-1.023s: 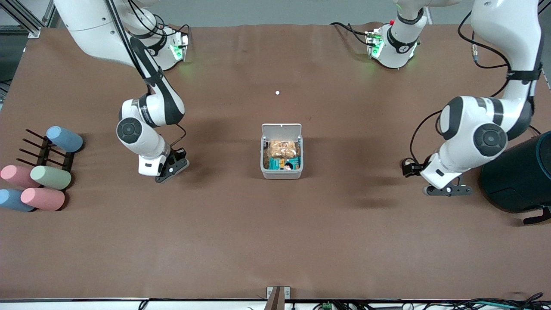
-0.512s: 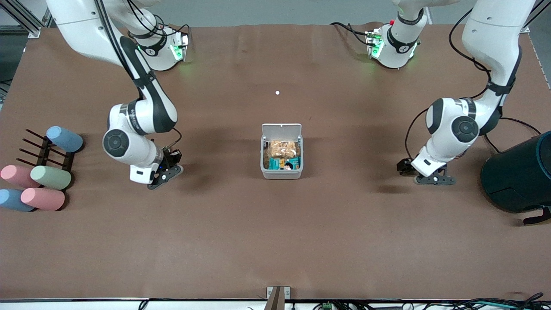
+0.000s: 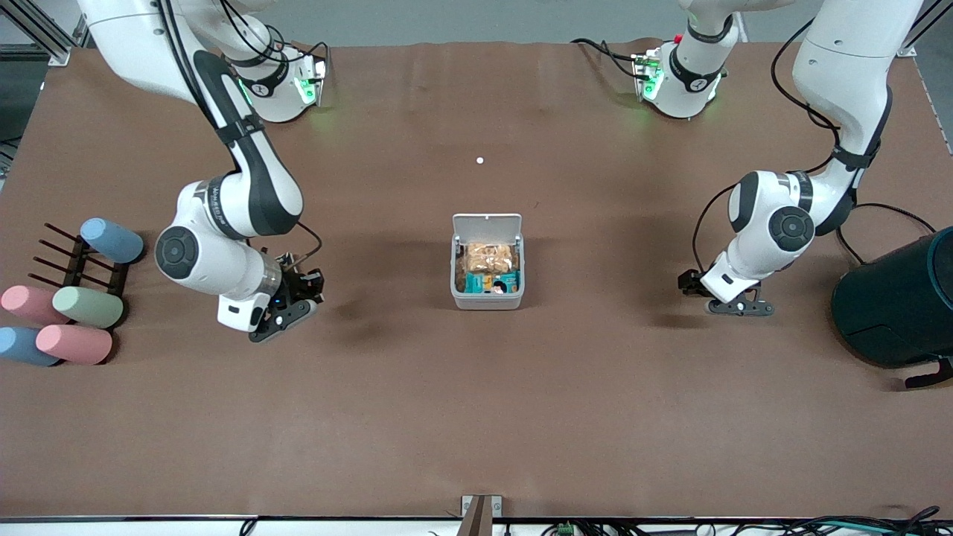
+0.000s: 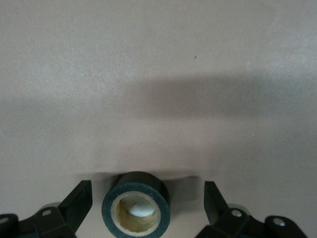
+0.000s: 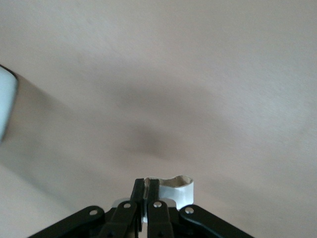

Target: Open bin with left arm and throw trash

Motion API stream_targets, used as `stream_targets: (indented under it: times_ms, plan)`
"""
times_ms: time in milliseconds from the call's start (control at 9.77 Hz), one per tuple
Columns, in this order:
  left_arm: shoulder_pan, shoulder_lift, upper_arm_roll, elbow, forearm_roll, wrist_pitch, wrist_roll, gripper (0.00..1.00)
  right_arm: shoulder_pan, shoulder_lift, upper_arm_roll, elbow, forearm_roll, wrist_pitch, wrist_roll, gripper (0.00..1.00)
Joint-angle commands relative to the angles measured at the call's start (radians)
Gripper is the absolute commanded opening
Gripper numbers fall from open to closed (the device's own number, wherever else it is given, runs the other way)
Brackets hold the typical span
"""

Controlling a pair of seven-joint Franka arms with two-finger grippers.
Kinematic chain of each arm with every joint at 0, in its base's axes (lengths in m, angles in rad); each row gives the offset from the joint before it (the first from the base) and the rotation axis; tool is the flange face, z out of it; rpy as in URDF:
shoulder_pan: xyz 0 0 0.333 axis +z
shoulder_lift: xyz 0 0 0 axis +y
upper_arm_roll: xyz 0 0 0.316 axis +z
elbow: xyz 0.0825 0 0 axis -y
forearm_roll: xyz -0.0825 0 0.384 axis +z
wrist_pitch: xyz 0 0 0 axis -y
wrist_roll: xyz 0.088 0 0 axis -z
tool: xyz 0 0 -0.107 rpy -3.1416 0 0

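The bin (image 3: 488,300) stands mid-table with its white lid (image 3: 487,224) tipped up and open; packets fill it. My left gripper (image 3: 733,307) is low over the table between the bin and the dark drum. In the left wrist view it (image 4: 146,206) is open, and a black ring with a tan core (image 4: 136,208) sits between its fingers (image 4: 79,202), touching neither. My right gripper (image 3: 279,318) is raised, toward the right arm's end of the table. In the right wrist view it (image 5: 146,182) is shut on a curled white scrap (image 5: 173,191). No black packet shows.
A large dark teal drum (image 3: 893,298) stands at the left arm's end. Pastel cylinders (image 3: 74,313) and a black rack (image 3: 82,257) lie at the right arm's end. A small white dot (image 3: 479,160) lies between the bin and the bases.
My left gripper has moved away from the drum toward the bin. My right gripper has risen. The bin has not moved.
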Motion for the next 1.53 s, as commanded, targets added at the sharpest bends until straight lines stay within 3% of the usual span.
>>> stream_targets:
  times_ms: [0, 102, 205, 307, 409, 512, 716, 1023, 1126, 1330, 1433]
  plan:
    - [0.004, -0.018, -0.001, -0.002, 0.017, -0.048, 0.001, 0.99, 0.101, 0.002, -0.004, 0.069, 0.020, -0.015, 0.236, 0.00]
    - [0.005, -0.018, -0.001, -0.002, 0.017, -0.048, 0.003, 0.94, 0.146, 0.002, -0.004, 0.081, 0.021, -0.016, 0.319, 0.00]
    - [0.008, -0.019, -0.001, -0.001, 0.019, -0.050, 0.014, 0.67, 0.190, 0.005, -0.006, 0.118, 0.020, -0.016, 0.429, 0.00]
    - [0.012, -0.018, -0.001, 0.002, 0.017, -0.050, 0.033, 0.22, 0.230, 0.012, -0.006, 0.153, 0.020, -0.016, 0.526, 0.00]
    - [0.012, -0.016, -0.001, 0.007, 0.017, -0.051, 0.037, 0.06, 0.263, 0.028, -0.006, 0.187, 0.020, -0.016, 0.606, 0.00]
    - [0.012, -0.016, -0.001, 0.007, 0.017, -0.050, 0.038, 0.00, 0.293, 0.038, -0.004, 0.216, 0.020, -0.014, 0.677, 0.00]
    - [0.001, -0.046, -0.003, 0.042, 0.019, -0.112, 0.037, 0.00, 0.358, 0.080, -0.004, 0.276, 0.021, -0.008, 0.792, 0.01]
    - [-0.031, -0.058, -0.091, 0.429, 0.017, -0.671, 0.018, 0.00, 0.426, 0.137, -0.004, 0.316, 0.020, -0.003, 0.851, 0.01]
    - [-0.044, -0.042, -0.111, 0.553, 0.002, -0.802, 0.009, 0.00, 0.426, 0.139, -0.004, 0.317, 0.021, -0.003, 0.851, 0.03]
    - [-0.117, -0.010, -0.115, 0.695, -0.017, -0.910, -0.046, 0.00, 0.433, 0.148, -0.004, 0.319, 0.021, -0.003, 0.849, 0.23]
    - [-0.148, -0.004, -0.115, 0.725, -0.029, -0.924, -0.075, 0.00, 0.430, 0.148, -0.004, 0.330, 0.021, -0.006, 0.845, 0.46]
